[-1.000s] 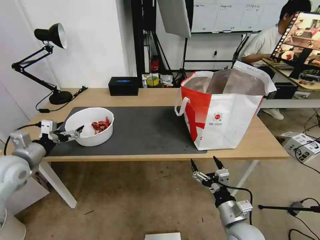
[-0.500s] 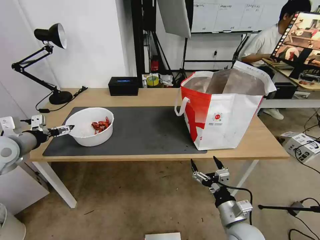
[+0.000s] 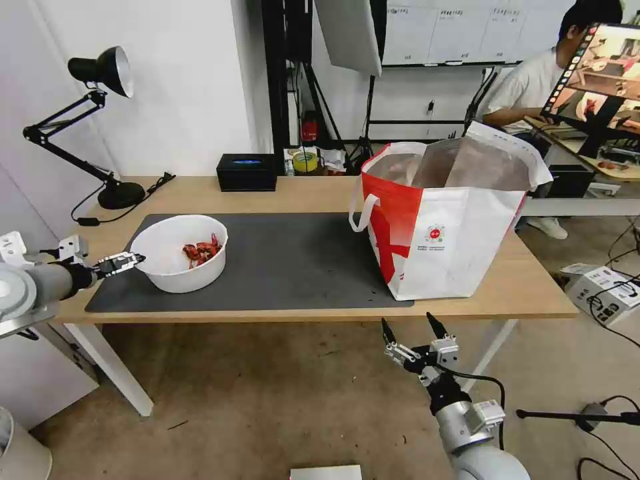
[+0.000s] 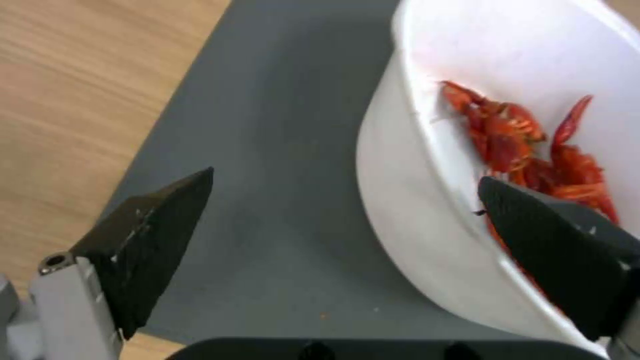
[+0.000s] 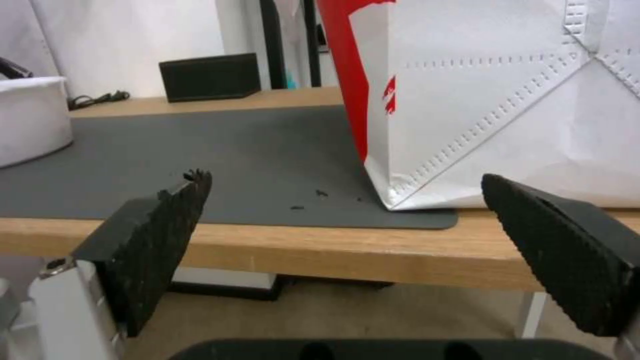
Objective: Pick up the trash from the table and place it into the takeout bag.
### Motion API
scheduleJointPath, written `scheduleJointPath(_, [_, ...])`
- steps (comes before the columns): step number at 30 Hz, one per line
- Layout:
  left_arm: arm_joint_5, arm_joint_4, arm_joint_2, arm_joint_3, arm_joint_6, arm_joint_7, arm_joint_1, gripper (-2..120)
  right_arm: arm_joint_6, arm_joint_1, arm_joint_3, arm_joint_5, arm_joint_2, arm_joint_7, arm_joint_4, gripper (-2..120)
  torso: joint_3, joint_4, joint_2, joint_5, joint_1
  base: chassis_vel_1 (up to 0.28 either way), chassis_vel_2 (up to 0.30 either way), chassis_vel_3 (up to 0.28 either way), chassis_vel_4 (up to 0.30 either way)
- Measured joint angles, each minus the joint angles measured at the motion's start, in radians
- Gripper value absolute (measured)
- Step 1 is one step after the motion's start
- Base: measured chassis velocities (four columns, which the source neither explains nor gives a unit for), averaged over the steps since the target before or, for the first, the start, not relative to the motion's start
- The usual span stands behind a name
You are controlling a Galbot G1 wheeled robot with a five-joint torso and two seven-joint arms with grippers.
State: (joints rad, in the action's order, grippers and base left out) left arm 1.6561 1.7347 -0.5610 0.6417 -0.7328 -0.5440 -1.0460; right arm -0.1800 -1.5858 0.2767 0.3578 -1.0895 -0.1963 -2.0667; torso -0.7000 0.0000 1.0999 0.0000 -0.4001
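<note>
The left arm is cut off at the left edge of the head view, so only its grey forearm and the left gripper are seen; it reaches level over the left end of the long light wood tabletop toward the white round bowl with red shells. In the left wrist view the left gripper has its jaws wide apart: one black finger is over the inside of the white round bowl with red shells, in front of the shells, and the other is outside, above the large dark grey rectangular mat, so the bowl wall stands between them. It is hard to tell if either finger touches the wall. The bowl rests on the left part of the large dark grey rectangular mat. The large white and red fabric takeout bag stands upright and open at the right end of the mat, only its left part on the mat and the rest on the bare wood, well apart from the bowl; what lies inside it is hidden by its walls. The right gripper is in front of the front edge of the tabletop, a little above its height, pointing level toward the table, jaws apart and holding nothing. In the right wrist view the right gripper faces the lower corner of the takeout bag, whose top is cut off. A black tissue box sits at the far edge of the tabletop.
</note>
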Motion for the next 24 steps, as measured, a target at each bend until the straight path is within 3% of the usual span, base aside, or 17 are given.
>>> scheduleJointPath(24, [0.009, -0.075, -0.050, -0.125, 0.005, -0.008, 0.137, 100, 0.000, 0.000, 0.000, 0.000, 0.000, 0.000, 0.000, 100, 0.000, -0.0001, 0.000, 0.0001, 0.000, 0.000, 0.000, 0.000, 0.000])
